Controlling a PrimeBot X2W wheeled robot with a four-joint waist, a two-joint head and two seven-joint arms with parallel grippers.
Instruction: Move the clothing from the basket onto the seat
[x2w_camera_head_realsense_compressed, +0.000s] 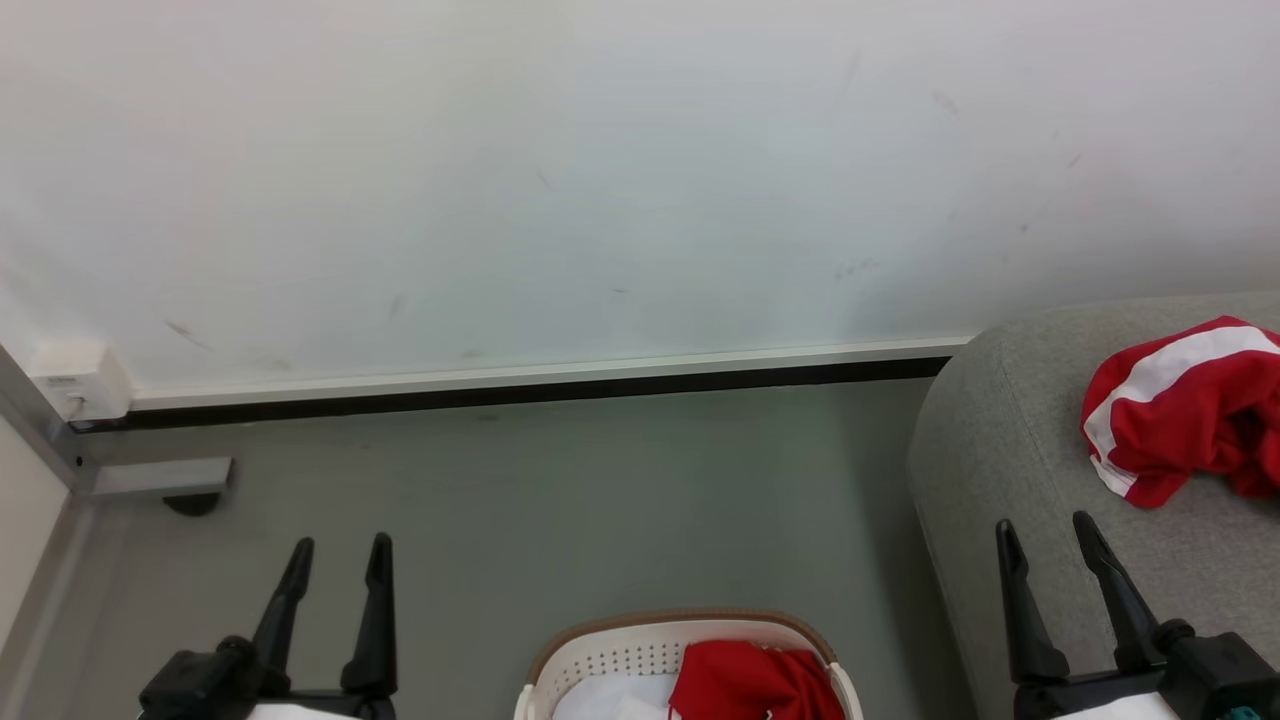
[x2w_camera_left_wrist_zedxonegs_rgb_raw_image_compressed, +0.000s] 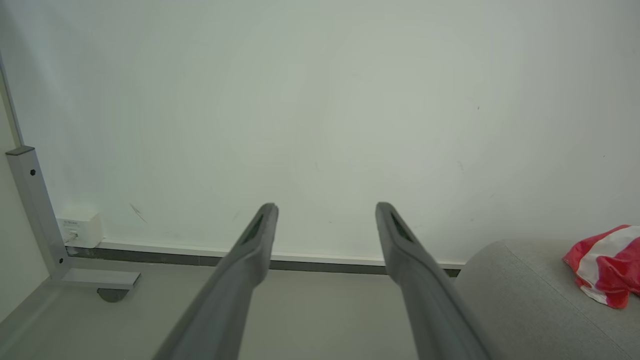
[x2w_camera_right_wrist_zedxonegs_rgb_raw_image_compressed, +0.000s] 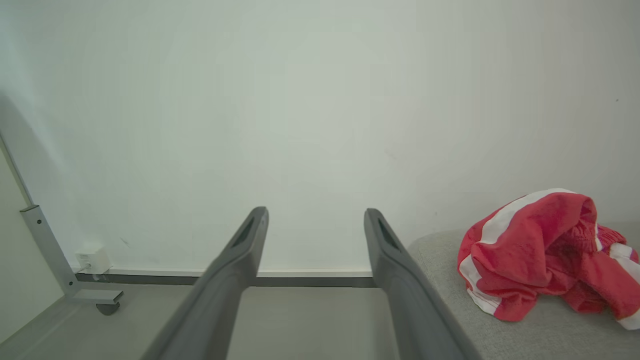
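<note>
At your feet, one red piece in, one out, and nothing in either grip
Low in the middle of your head view, the oval cream-white perforated plastic basket (x2w_camera_head_realsense_compressed: 620, 660) with its tan-brown rim holds a crumpled bright red garment (x2w_camera_head_realsense_compressed: 750, 680) on its right side and some white fabric (x2w_camera_head_realsense_compressed: 610, 700) on its left. A second red garment with a broad white stripe (x2w_camera_head_realsense_compressed: 1180, 410) lies bunched on the large grey woven-fabric seat (x2w_camera_head_realsense_compressed: 1000, 450) to your right, well apart from the basket. Your left gripper (x2w_camera_head_realsense_compressed: 341, 543) hangs over the grey floor (x2w_camera_head_realsense_compressed: 600, 480), fingers spread, nothing between them. Your right gripper (x2w_camera_head_realsense_compressed: 1043, 523) is likewise spread and empty, showing against the seat's left edge, clear of that garment. You have a small label on the white box (x2w_camera_head_realsense_compressed: 80, 385) at the foot of the white wall (x2w_camera_head_realsense_compressed: 600, 200), too small to read
</note>
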